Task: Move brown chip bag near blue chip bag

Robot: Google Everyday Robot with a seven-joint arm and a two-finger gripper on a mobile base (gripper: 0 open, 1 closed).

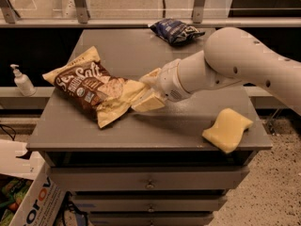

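The brown chip bag, cream-tan with a dark brown panel and white "Salt" lettering, lies flat on the left half of the grey cabinet top. The blue chip bag, small and dark navy, lies at the far edge, right of centre. My gripper reaches in from the right at the brown bag's right end. It is open, with one cream finger above the bag's right edge and the other one below it.
A yellow sponge lies near the front right corner of the top. A soap dispenser stands on a ledge to the left. A cardboard box sits on the floor at lower left. A rail runs behind the cabinet.
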